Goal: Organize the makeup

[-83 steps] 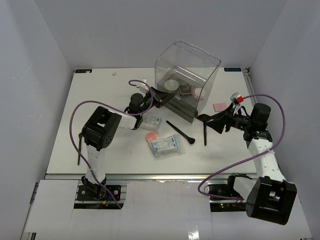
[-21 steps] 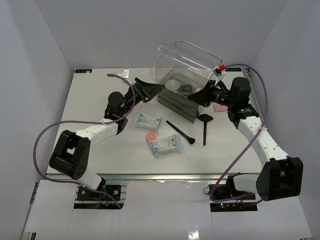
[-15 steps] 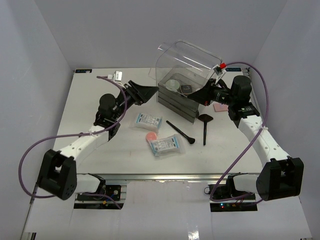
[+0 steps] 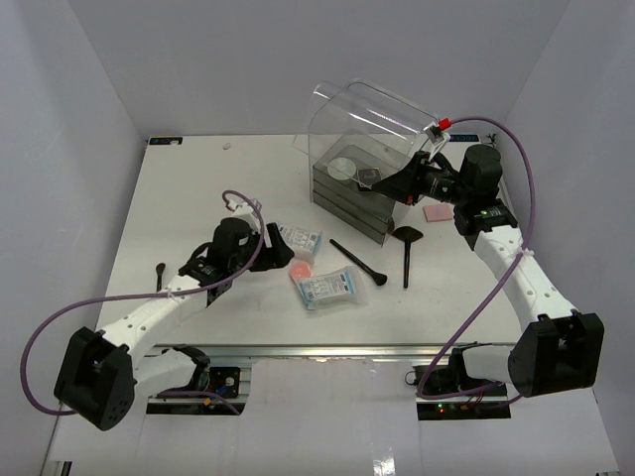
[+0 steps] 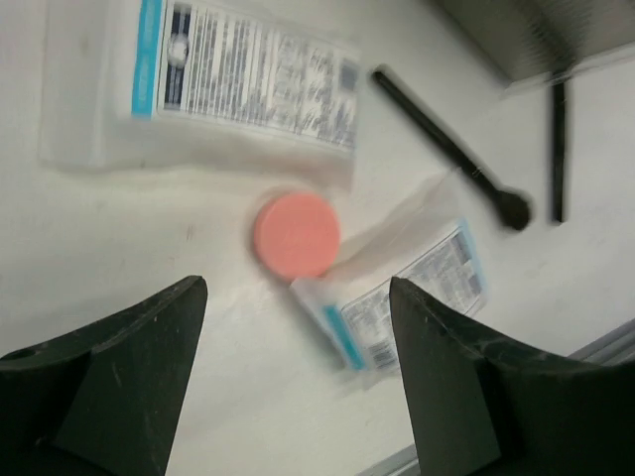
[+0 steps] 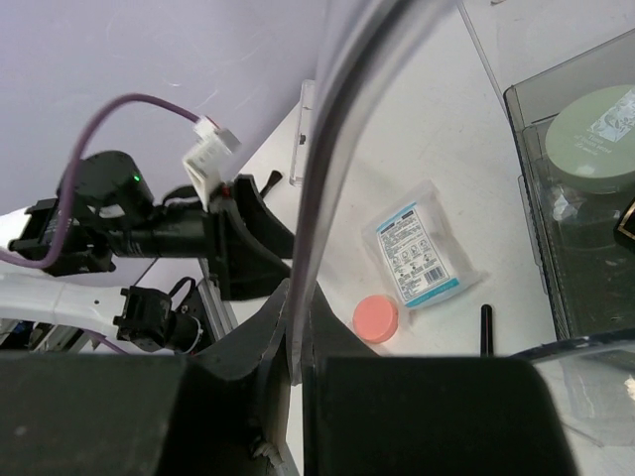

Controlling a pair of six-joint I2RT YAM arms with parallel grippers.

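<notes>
Makeup (image 4: 326, 287) on white table (image 4: 198, 188), pale walls (image 4: 60, 149) — left claw (image 5: 298, 293) released, right claw (image 6: 300, 317) grasping lid (image 4: 367, 114)

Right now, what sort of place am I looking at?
Probably a robot test booth: bare white walls around a white table, two robot arms bolted at its edge, sachets and brushes scattered.

The white table (image 4: 189, 188) carries sachets (image 4: 327, 288), brushes (image 4: 359, 262), pink puffs (image 4: 300, 269) and a drawer box (image 4: 347, 203).

The round puff (image 5: 296, 235) is pink, 2 sachets (image 5: 228, 74) white-blue, brushes (image 4: 357, 261) black.
</notes>
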